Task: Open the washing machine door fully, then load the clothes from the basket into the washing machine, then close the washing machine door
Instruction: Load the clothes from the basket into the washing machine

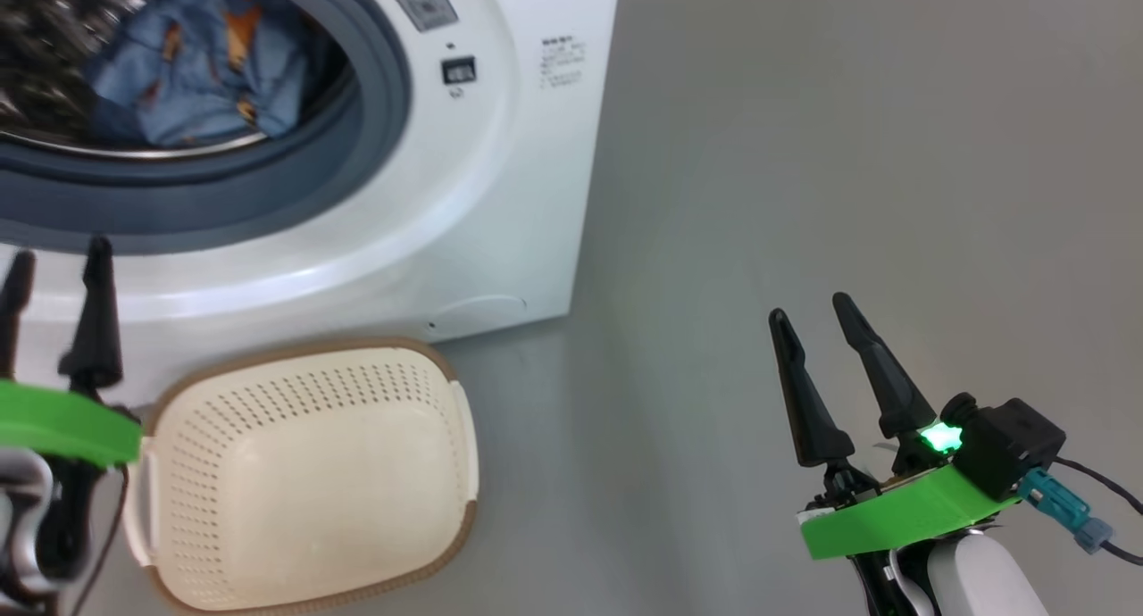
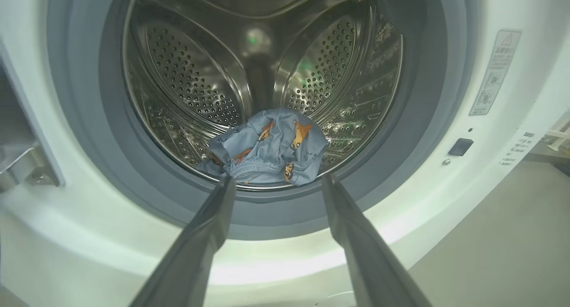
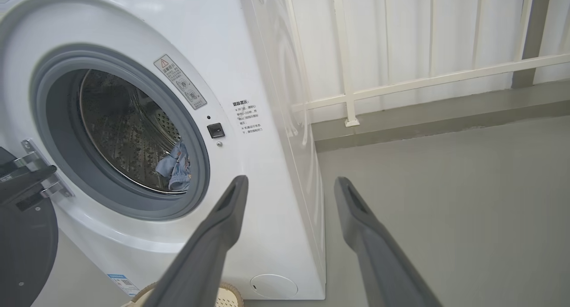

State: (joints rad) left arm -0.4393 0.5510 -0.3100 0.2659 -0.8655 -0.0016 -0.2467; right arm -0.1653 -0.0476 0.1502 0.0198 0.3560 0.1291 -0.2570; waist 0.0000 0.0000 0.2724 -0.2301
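Observation:
The white washing machine (image 1: 500, 196) stands with its drum exposed. Light blue clothes (image 1: 201, 62) printed with orange faces lie at the drum's front lip, also seen as clothes (image 2: 271, 147) and clothes (image 3: 176, 167). The black washing machine door (image 3: 24, 249) hangs swung out on its hinge at the left. The cream basket (image 1: 304, 482) sits on the floor before the machine, with nothing showing inside. My left gripper (image 1: 58, 263) stands open to the left of the basket, its fingers aimed at the drum mouth as the left gripper (image 2: 276, 182) in its wrist view. My right gripper (image 1: 813, 312) hangs open over bare floor to the right.
Grey floor (image 1: 848, 152) stretches to the right of the machine. A white railing (image 3: 401, 80) and a low ledge run behind it. The grey rubber gasket (image 2: 401, 155) rings the drum mouth, and the basket rim (image 3: 231, 293) peeks out below the machine's front corner.

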